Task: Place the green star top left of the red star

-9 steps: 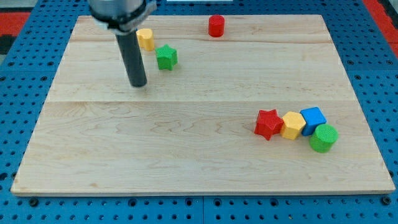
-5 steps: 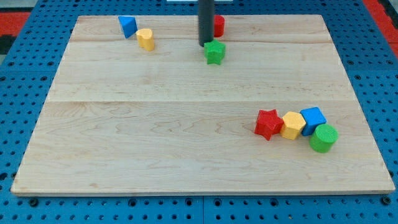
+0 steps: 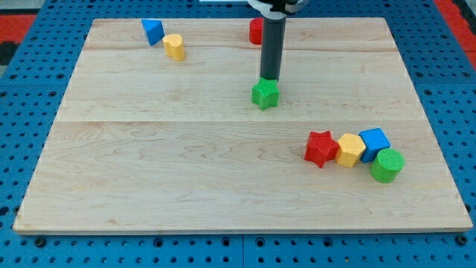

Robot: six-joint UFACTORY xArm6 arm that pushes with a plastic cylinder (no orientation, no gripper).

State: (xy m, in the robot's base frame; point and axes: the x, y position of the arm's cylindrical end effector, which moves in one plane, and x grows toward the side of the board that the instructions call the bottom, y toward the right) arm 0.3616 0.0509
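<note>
One green star [image 3: 265, 94] sits mid-desk, my tip [image 3: 269, 79] touching its upper edge to push it down-right toward the red star [image 3: 321, 148]; no fingers exist.

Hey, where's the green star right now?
The green star sits near the board's middle, just below my tip, up and left of the red star.

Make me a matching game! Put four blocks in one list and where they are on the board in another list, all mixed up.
Blocks:
1. green star
2. blue block at the view's top
3. red star
4. green cylinder

Places:
A. left end of the row of four
B. just below my tip
C. view's top left, beside the yellow block
D. right end of the row, nearest the view's bottom

Pairs: 1-B, 2-C, 3-A, 4-D
</note>
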